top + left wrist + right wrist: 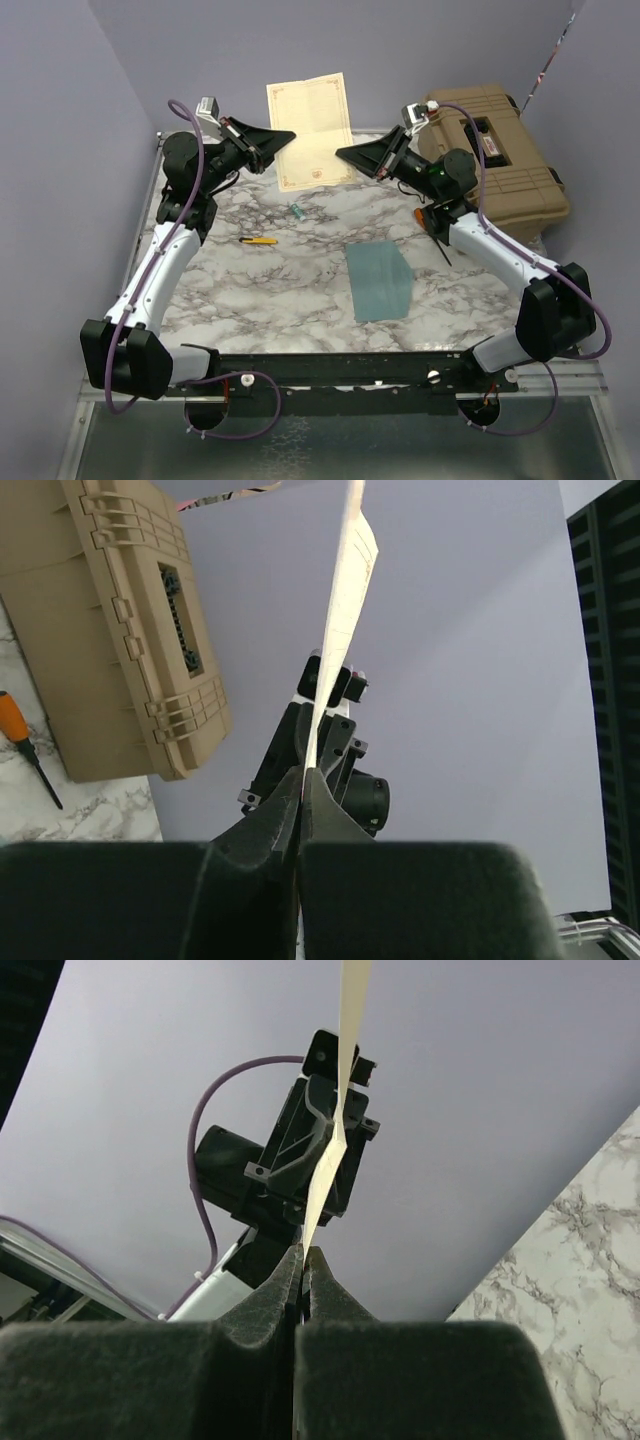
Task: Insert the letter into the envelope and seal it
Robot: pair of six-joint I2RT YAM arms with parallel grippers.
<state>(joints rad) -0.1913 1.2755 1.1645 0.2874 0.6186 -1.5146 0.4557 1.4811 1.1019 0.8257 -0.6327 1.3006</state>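
The letter (312, 125), a cream sheet with a thin darker border line, is held upright in the air above the back of the table. My left gripper (291, 135) is shut on its left edge and my right gripper (341, 153) is shut on its lower right edge. In the left wrist view the letter (342, 610) runs edge-on up from my shut gripper (303, 772). The right wrist view shows the letter (352, 1000) the same way, rising from that gripper (303, 1250). The envelope (379, 281), teal-blue, lies flat on the marble table in front of the right arm.
A tan tool case (500, 160) stands at the back right. An orange-handled screwdriver (430, 222) lies beside it. A yellow-and-black tool (258, 241) and a small teal object (298, 211) lie mid-table. Purple walls close in the back and the left.
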